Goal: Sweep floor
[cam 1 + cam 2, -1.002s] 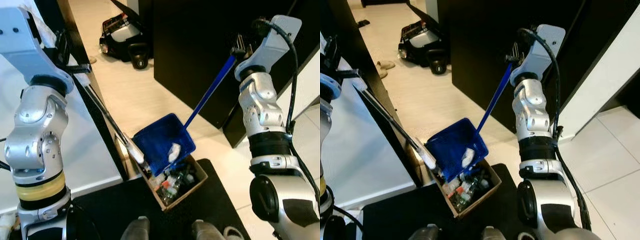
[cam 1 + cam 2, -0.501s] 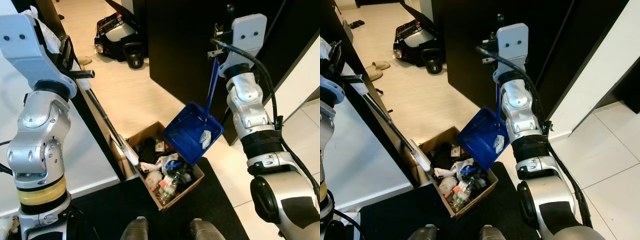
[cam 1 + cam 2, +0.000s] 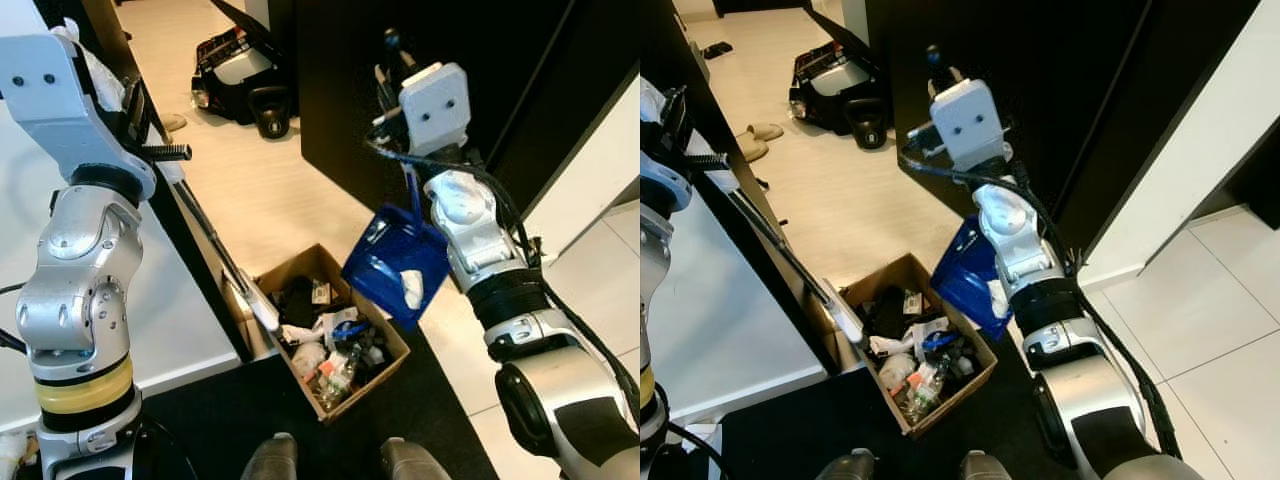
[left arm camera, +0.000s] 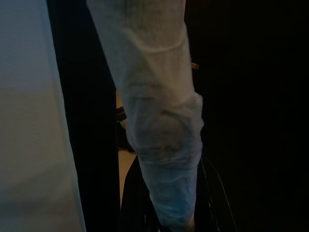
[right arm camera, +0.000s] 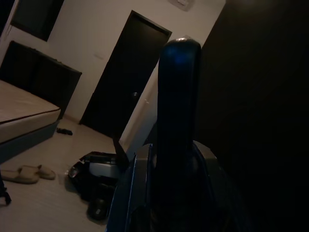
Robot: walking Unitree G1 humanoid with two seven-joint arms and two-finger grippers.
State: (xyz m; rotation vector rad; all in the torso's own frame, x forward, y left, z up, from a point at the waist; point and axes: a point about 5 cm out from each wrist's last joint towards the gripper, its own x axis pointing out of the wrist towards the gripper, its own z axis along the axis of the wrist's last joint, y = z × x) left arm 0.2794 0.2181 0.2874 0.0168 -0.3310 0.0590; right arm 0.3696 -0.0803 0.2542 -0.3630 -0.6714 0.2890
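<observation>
Dustpan point(image 3: 395, 268) hangs handle-up, pan tilted toward box point(image 3: 322, 330); right gripper point(image 3: 392, 75) jaws apparently clamping handle.

A home bedroom is indicated by a bed point(image 5: 24, 113) and slippers point(image 5: 26, 173) on the pale floor point(image 3: 270, 190). A kettlebell point(image 3: 270, 108) is seen beside dark wardrobe panels point(image 3: 470, 70).

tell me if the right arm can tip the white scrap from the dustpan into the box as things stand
Probably yes: the right gripper holds the blue dustpan just beside the open cardboard box, nothing between them.
</observation>
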